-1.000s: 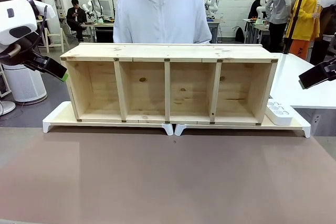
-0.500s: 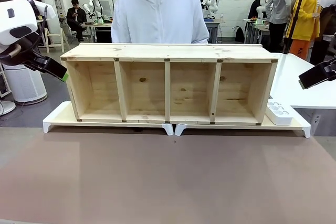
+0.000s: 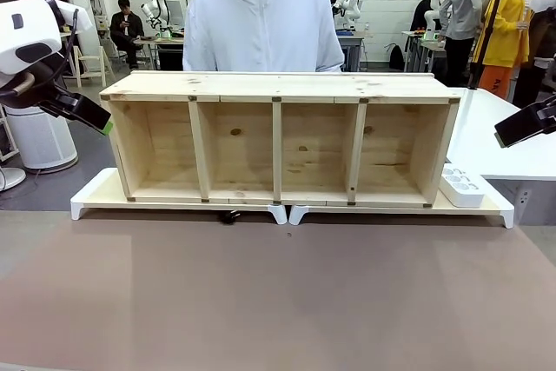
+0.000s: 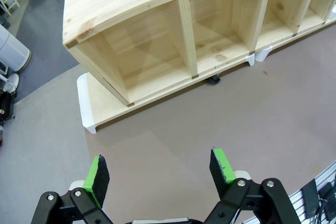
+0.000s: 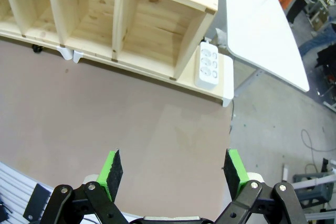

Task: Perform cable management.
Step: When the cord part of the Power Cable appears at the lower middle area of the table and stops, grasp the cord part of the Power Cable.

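The small black plug end of the cable (image 3: 228, 215) pokes out from under the white base, below the shelf's second compartment from the left; the rest of the cord is hidden. The plug also shows in the left wrist view (image 4: 212, 80) and in the right wrist view (image 5: 35, 49). My left gripper (image 4: 160, 174) hangs open above the brown table, off the shelf's left end (image 3: 87, 113), holding nothing. My right gripper (image 5: 173, 174) is open and empty too, raised off the shelf's right end (image 3: 524, 123).
A wooden four-compartment shelf (image 3: 278, 86) stands on two white bases (image 3: 95, 200) at the table's far side. A white power strip (image 3: 463, 185) lies on the right base beside the shelf. A person in a pale hooded top (image 3: 263, 23) stands behind it. A white side table (image 3: 495, 141) is at the right.
The black plug end has come out from under the shelf's base at the front. The person behind the shelf has shifted slightly. Both arms are still.
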Motion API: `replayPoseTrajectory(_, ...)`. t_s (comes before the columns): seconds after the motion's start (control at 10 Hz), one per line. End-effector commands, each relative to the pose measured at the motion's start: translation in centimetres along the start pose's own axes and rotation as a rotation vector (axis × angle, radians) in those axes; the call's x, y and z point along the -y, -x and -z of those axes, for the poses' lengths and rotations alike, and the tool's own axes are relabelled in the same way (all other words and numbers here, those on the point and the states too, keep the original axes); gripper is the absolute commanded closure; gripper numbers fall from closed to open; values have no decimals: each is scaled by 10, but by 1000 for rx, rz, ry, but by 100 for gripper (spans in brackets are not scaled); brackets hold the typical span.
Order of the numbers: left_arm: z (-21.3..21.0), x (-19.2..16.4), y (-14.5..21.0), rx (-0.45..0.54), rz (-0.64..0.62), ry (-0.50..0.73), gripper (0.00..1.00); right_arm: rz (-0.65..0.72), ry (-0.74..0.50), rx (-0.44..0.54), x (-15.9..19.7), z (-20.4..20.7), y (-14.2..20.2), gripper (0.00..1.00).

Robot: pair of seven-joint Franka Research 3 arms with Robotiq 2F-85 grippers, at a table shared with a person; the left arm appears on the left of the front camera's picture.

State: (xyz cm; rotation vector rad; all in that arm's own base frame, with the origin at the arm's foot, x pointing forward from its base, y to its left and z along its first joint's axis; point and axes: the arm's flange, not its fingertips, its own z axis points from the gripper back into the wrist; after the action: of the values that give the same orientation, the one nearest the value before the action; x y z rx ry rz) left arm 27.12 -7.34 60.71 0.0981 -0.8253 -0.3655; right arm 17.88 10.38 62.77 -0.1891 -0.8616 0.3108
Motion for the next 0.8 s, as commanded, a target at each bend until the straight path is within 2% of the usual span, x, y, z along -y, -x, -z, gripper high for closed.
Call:
replayPoseTrajectory(0.0, 1, -1, -1, 8, 8, -6, 0, 6, 5, 3, 1, -1, 0, 0)
replayPoseTrajectory(0.7, 1, -1, -1, 8, 8, -6, 0, 6, 5, 3, 1, -1, 0, 0)
